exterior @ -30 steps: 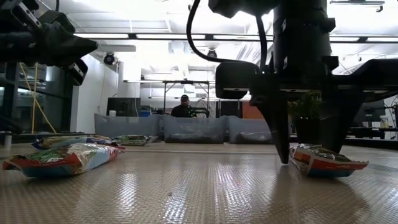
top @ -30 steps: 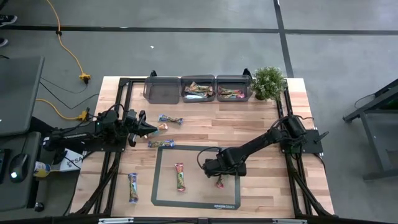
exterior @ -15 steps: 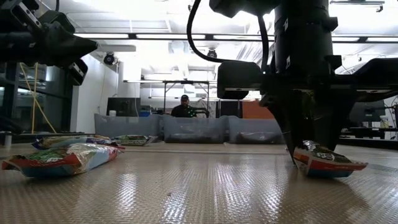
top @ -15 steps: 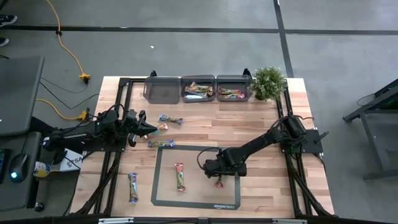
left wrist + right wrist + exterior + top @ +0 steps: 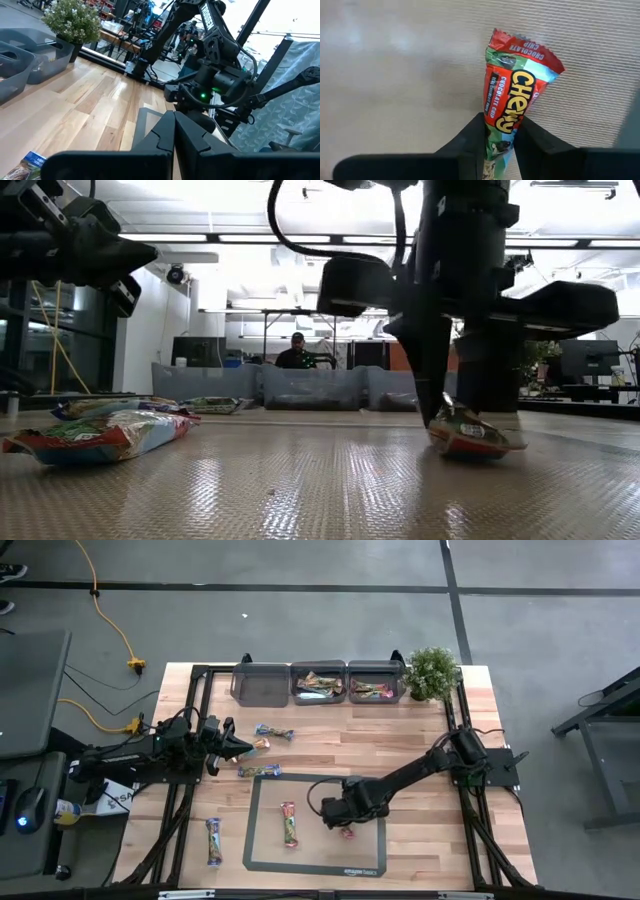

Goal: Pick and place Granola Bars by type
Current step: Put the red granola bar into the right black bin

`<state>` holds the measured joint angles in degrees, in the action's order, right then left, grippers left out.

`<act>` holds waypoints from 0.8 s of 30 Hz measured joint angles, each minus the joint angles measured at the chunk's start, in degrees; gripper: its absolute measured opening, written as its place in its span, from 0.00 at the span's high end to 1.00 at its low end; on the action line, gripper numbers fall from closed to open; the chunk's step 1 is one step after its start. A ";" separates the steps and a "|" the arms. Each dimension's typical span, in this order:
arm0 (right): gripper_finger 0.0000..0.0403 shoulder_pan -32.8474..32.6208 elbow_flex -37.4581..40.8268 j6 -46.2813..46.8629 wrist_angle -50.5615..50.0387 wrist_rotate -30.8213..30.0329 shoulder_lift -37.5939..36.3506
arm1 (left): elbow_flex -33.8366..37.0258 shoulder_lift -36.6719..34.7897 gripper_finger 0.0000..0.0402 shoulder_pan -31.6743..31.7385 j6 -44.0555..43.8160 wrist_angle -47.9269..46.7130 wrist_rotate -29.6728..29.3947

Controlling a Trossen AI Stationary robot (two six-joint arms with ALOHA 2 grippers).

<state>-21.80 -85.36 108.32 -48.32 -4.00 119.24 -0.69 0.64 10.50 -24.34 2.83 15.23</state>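
A red granola bar (image 5: 512, 112) is pinched near its middle between the two fingers of the right gripper (image 5: 500, 145), over the right part of the grey mat (image 5: 262, 840) near the table's front edge; one end is raised while the other end is tipped down toward the mat. A second bar (image 5: 289, 823) is laid on the mat's left part. More bars (image 5: 273, 733) are scattered on the wooden table (image 5: 480, 840) toward its left edge, and others are seen in the clear bins (image 5: 265, 685) along the back edge, beside a potted plant (image 5: 432, 672). The left gripper (image 5: 248, 747), fingers pressed together, is held above the left side.

Red Chewy bar (image 5: 507, 112) pinched, tilted on mat (image 5: 262, 840).
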 joint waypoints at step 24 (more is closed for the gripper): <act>0.85 0.00 -0.11 -43.26 41.39 -4.50 -0.31 | 0.00 0.01 1.00 -0.02 0.00 0.02 0.06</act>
<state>-21.80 -85.47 65.06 -6.92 -8.50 118.93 -0.69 0.66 10.49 -24.34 2.85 15.29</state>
